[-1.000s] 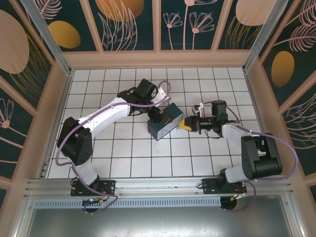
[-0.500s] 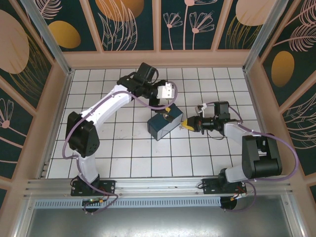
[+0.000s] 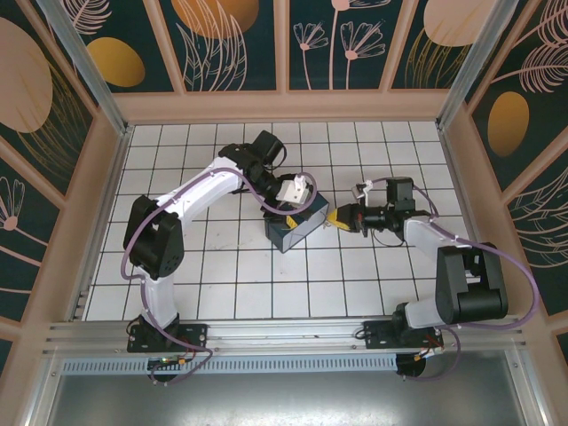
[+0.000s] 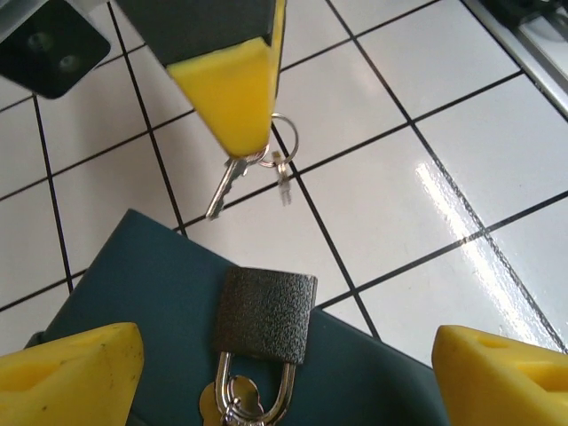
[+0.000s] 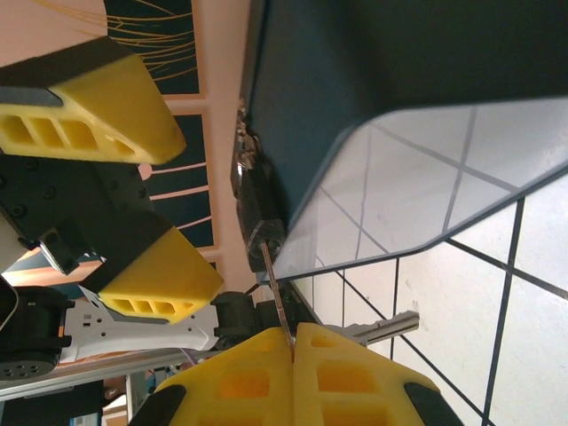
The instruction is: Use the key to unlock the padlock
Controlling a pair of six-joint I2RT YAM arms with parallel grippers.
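While the right pincer (image 5: 293, 335) is clamped on the small silvery metal key (image 4: 222, 188), the key's tip sits just short of the tiny dark textured padlock (image 4: 266, 312), which rests on the dark teal tin box (image 4: 133, 293) on the white tiled tabletop (image 4: 426, 115). Left pincer (image 3: 295, 193) gapes open, straddling the padlock. Best approach: line the blade up square with the padlock's bottom end, push straight in, and brace the body before turning.

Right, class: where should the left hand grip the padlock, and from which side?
Probably by the body's two narrow sides, coming square onto its flat textured face. The padlock lies flat against the box, shackle hooked to it, and the open left hand straddles it; that leaves the end facing the key free.
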